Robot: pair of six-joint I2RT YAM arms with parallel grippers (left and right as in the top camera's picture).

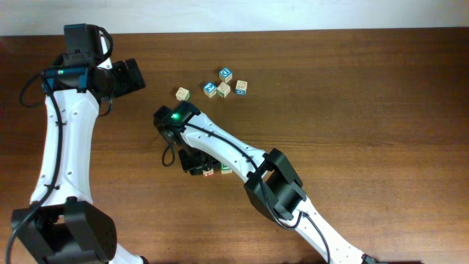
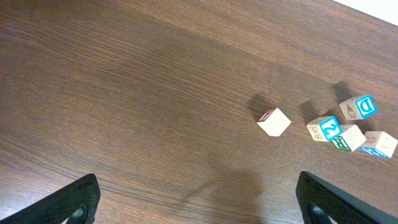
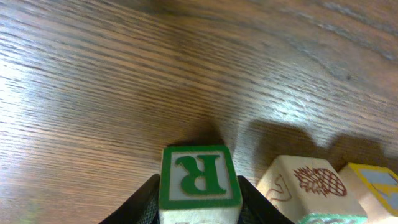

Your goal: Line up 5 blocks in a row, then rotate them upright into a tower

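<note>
Blocks (image 1: 223, 89) on table (image 1: 352, 110) (one apart)

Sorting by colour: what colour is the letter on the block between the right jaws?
Green; the block shows best in the right wrist view.

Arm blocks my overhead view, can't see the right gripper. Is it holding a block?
Observer: Yes. In the right wrist view, the right gripper is closed on a block with a green R that faces the camera.
Operator: Anything crowding it?
Observer: A pineapple-picture block sits close beside it.
Operator: Left gripper?
Observer: In the left wrist view, the left gripper has its jaws wide open with nothing between them.
</note>
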